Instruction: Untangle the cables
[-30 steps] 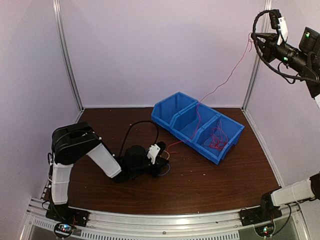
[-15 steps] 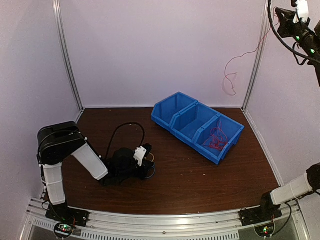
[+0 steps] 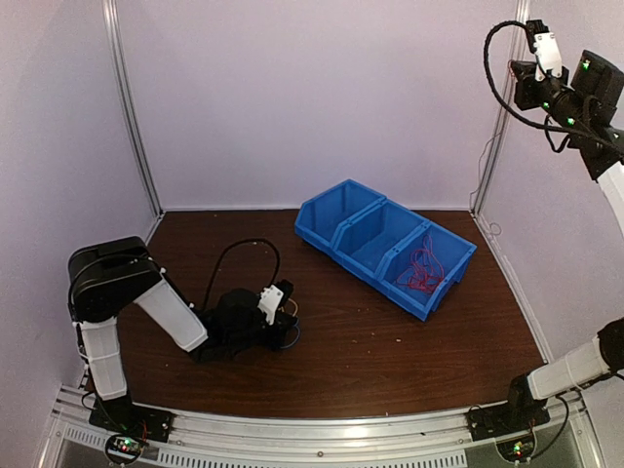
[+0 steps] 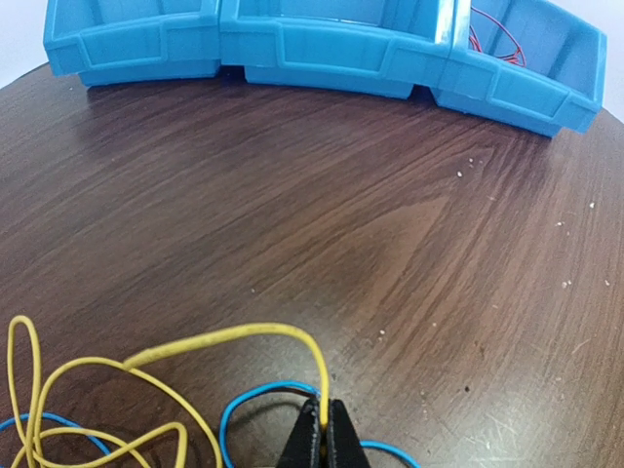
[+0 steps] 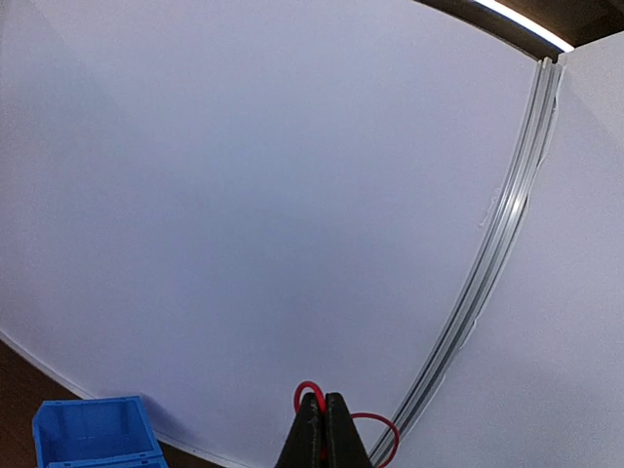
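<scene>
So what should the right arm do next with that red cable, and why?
Probably lower it over the end compartment of the blue bin and release: the right fingers pinch one red cable high up, and other red cables already lie there.

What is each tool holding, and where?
Left tool: yellow cable, pinched where its arc comes down. Right tool: red cable, pinched at a small loop, held high.

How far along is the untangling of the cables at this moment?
Done: a bunch of red cables lies in the end compartment of the blue bin.
In hand: the right claw, raised high, is shut on one red cable. The left claw, low over the table, is shut on a yellow cable.
Left: the yellow cable and a blue cable lie looped together.
</scene>
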You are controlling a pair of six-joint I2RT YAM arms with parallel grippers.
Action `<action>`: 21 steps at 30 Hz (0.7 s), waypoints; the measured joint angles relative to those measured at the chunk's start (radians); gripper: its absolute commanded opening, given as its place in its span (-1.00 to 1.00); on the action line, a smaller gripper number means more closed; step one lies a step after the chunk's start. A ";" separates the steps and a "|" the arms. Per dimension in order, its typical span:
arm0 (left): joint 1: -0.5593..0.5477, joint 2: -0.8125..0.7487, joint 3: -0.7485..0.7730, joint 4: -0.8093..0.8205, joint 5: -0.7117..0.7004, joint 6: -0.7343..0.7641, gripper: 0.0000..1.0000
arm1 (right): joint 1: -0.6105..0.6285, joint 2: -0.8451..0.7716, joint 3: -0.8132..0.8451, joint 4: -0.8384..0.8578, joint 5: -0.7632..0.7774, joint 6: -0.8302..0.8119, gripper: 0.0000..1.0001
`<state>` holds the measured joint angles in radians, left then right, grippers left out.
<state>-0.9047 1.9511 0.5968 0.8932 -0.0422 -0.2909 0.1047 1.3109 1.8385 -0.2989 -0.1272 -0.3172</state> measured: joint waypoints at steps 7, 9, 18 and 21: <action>0.001 -0.068 -0.036 -0.051 -0.003 0.000 -0.87 | -0.006 0.000 -0.048 0.017 0.020 -0.019 -1.00; 0.001 -0.086 -0.039 -0.064 -0.003 0.000 -0.85 | -0.006 0.004 -0.030 0.018 0.019 -0.018 -1.00; 0.001 -0.140 -0.042 -0.105 -0.012 0.001 -0.79 | -0.007 0.054 0.114 0.023 -0.034 0.002 -1.00; 0.001 -0.140 -0.043 -0.109 -0.018 0.000 -0.78 | -0.009 0.078 0.151 0.012 -0.084 0.008 -1.00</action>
<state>-0.9039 1.8111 0.5541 0.7845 -0.0597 -0.2905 0.0956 1.3888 1.9900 -0.2867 -0.2115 -0.3088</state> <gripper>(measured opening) 0.107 0.006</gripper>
